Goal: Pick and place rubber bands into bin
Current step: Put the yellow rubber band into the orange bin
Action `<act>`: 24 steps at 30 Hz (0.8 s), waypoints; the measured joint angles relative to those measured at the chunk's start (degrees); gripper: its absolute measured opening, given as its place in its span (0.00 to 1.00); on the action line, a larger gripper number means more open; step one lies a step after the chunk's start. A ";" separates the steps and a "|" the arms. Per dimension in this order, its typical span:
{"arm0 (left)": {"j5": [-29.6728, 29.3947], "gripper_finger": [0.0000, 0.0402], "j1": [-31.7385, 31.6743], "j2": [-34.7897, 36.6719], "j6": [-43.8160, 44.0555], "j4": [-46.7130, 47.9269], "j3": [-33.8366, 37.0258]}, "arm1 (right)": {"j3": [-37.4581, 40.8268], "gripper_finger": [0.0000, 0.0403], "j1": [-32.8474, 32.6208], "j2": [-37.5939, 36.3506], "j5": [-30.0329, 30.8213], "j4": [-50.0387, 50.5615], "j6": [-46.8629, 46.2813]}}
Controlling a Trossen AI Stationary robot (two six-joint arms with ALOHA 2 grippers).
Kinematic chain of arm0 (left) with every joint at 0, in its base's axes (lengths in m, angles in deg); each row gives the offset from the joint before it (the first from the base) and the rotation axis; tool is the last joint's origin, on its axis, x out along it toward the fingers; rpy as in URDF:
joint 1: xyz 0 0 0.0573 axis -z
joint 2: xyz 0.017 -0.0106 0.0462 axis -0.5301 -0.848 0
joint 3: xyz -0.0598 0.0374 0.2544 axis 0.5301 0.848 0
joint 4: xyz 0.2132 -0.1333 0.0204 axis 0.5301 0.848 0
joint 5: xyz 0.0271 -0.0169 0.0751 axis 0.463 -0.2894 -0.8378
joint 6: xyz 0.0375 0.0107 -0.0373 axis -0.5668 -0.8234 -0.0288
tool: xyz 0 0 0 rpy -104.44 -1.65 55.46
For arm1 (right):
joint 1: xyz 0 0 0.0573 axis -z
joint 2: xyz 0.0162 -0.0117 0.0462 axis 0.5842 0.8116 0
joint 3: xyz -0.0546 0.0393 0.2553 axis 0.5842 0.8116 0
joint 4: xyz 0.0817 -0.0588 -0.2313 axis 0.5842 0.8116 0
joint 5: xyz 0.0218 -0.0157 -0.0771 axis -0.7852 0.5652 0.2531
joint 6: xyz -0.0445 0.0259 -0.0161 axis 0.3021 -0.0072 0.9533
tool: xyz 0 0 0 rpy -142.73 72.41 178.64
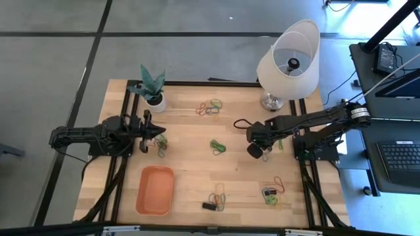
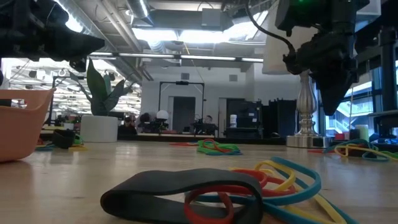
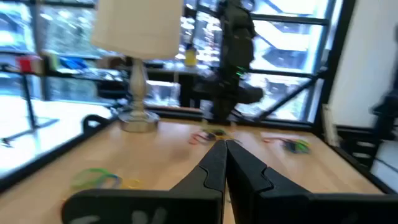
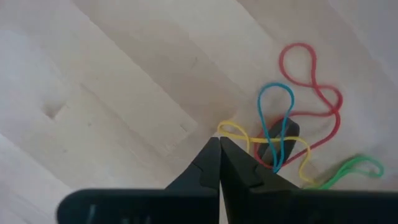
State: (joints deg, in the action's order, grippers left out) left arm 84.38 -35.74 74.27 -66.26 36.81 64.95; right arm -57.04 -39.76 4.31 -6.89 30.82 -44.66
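Note:
The orange bin (image 1: 155, 190) lies at the table's near left, and its wall shows in the low view (image 2: 18, 130). Rubber bands lie in loose clusters on the wood: far centre (image 1: 210, 108), centre (image 1: 218, 147), near centre (image 1: 218, 198), near right (image 1: 272, 195). My right gripper (image 1: 254, 152) points down, shut and holding nothing, above the table (image 2: 329, 111). A red, blue, yellow and green tangle (image 4: 292, 127) lies flat just beside its tips (image 4: 219, 142). My left gripper (image 1: 163, 133) is shut and level at the left, above a small cluster (image 1: 159, 147).
A white pot with a green plant (image 1: 152, 88) stands at the far left and a table lamp (image 1: 289, 59) at the far right. A small black block (image 1: 209, 206) lies by the near-centre bands. Bare wood lies between the bin and the centre cluster.

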 joint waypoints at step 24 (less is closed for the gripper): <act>-16.38 0.01 16.14 -40.84 13.43 2.63 -22.71 | 0.02 0.25 0.02 7.39 -2.81 -0.86 29.16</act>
State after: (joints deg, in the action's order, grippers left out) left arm 68.00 -19.59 33.43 -52.83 39.43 42.24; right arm -57.01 -39.73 11.70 -9.70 29.96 -15.51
